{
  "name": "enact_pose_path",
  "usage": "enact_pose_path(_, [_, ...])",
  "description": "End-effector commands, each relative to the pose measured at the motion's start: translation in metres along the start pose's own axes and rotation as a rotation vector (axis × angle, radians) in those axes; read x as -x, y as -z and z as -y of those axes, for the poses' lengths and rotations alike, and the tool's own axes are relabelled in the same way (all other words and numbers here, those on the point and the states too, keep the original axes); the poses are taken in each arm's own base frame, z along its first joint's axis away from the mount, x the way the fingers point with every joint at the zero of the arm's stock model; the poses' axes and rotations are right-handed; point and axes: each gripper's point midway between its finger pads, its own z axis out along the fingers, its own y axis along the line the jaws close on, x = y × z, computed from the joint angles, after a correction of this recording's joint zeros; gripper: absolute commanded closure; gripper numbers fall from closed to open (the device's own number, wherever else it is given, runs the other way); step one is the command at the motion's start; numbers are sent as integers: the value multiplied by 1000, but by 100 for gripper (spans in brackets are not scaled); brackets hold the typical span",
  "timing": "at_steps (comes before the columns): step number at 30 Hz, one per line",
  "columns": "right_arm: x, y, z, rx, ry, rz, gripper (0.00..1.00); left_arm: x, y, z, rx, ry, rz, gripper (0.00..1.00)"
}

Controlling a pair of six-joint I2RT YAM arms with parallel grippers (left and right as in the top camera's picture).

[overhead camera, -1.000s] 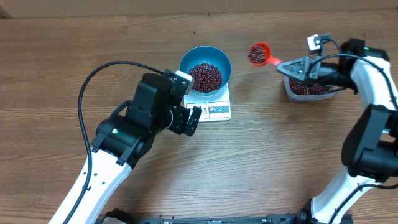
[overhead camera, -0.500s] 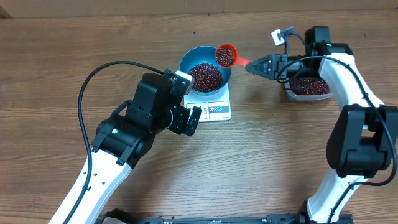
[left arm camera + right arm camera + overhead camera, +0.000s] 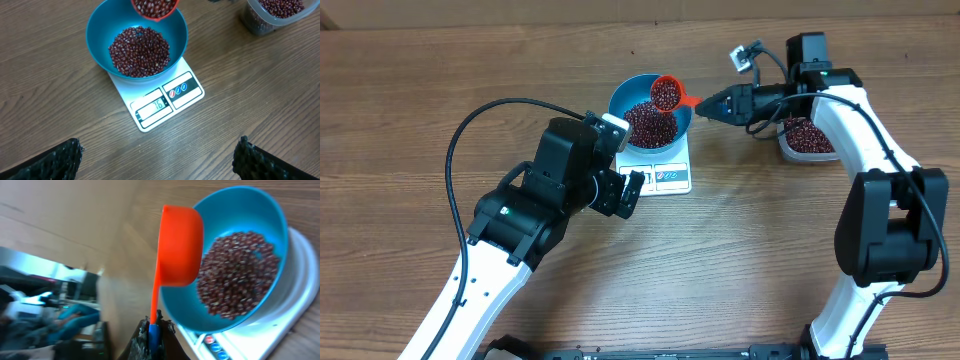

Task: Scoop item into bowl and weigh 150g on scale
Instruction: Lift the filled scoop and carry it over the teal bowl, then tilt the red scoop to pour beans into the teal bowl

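Currently, the beans (image 3: 648,125) sit in three places. Main pile: inside the bowl (image 3: 620,98), upper centre of the overhead view, just up and right of the left gripper (image 3: 628,190) and apart from it. Second lot: in the orange scoop (image 3: 666,92), which hangs over the bowl's upper-right rim; its handle runs right to the right gripper (image 3: 713,103). Third lot: in the clear tub (image 3: 807,138), upper right of the frame, partly under the right arm.

Appearance: beans are small, oval, dark maroon. The pile covers the bowl's bottom; the blue wall above it is bare. Bowl is round, deep, bright blue, and rests on the scale (image 3: 668,176), covering the rear part. Scale is flat, white, rectangular; its front strip w/ display (image 3: 151,106) and three round marks is exposed toward the lower edge of the frame. Display shows dark digits in the left wrist view. Scoop is loaded w/ beans.

Grippers:
- Right: closed on the scoop's thin handle. In the right wrist view the fingers (image 3: 150,335) pinch it at bottom centre, cup end over the bowl.
- Left: jaws spread wide, nothing held or touched. It hovers over the table (image 3: 400,110) at the scale's lower-left corner. In the left wrist view its dark textured fingertips (image 3: 55,160) fill both bottom corners, scale and bowl between and above them.
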Motion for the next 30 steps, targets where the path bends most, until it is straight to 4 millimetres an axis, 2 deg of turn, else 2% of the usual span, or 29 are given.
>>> enact_pose_path(1, [-4,-12,18,-122,33,-33,96,-4,-3,-1,-4,-18,-11,0])
enact_pose_path(5, [-2,-20,30,-222,86,-49,96,-4,-3,-1,-4,-18,-11,0])
enact_pose_path(9, [-2,-26,33,-258,196,-69,96,-4,-3,-1,-4,-18,-11,0])
enact_pose_path(30, [-2,-28,32,-237,665,-133,96,-4,-3,-1,-4,-18,-11,1])
